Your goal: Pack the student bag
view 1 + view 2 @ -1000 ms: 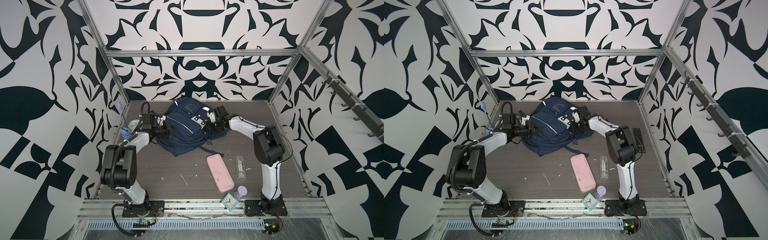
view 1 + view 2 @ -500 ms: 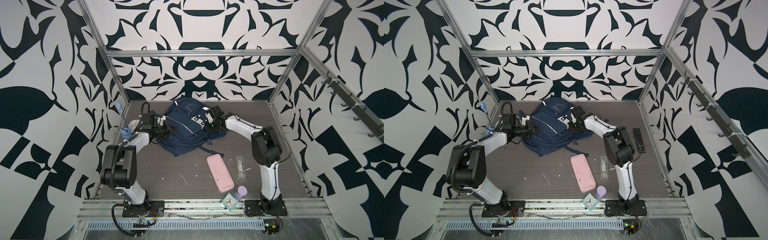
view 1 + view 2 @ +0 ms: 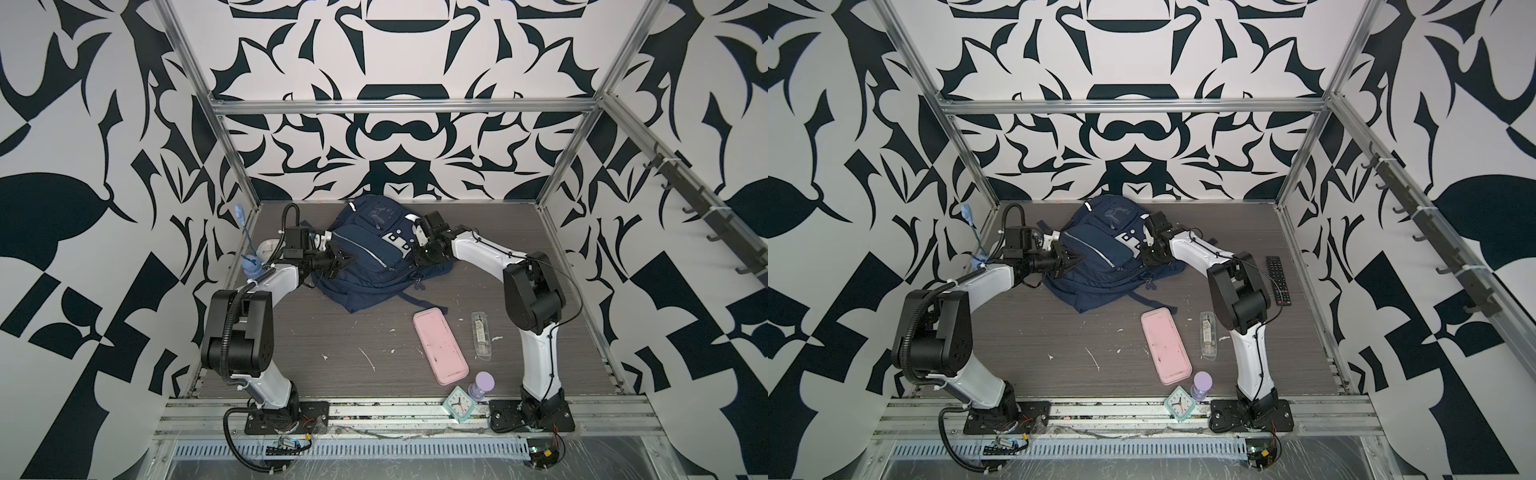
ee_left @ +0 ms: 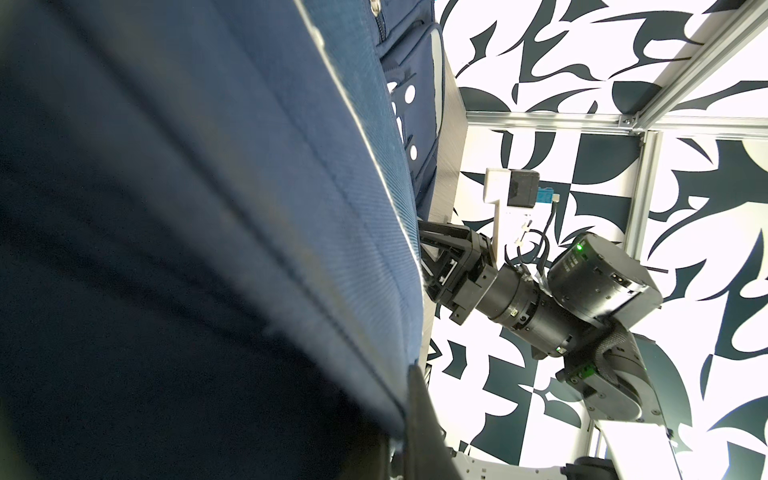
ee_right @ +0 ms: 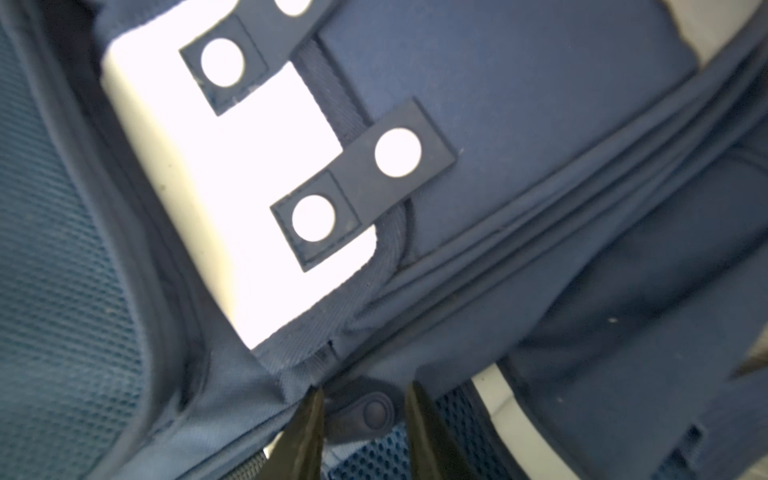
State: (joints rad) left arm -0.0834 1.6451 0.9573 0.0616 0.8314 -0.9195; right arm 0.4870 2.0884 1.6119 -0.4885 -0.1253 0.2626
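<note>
**Nothing packed yet; the zip comes first**

The large navy-blue fabric student bag [image 3: 370,253] lies at the back middle of the grey wood-grain table [image 3: 332,332], between both arms. The left gripper [image 3: 351,260], jaws pressed together, sits at its left side. It seems to pinch a fold of fabric, though the wrist view is too close to be sure. The right gripper [image 5: 363,395] has its jaws spread either side of a small dark zip pull [image 5: 368,413] on the bag's right flank.

Packing looks barely begun. The long pink case [image 3: 440,351], black remote control [image 3: 1279,280], clear plastic case [image 3: 481,340], mint alarm clock [image 3: 458,405] and lilac-capped bottle [image 3: 482,384] all lie outside, waiting to be loaded.
</note>
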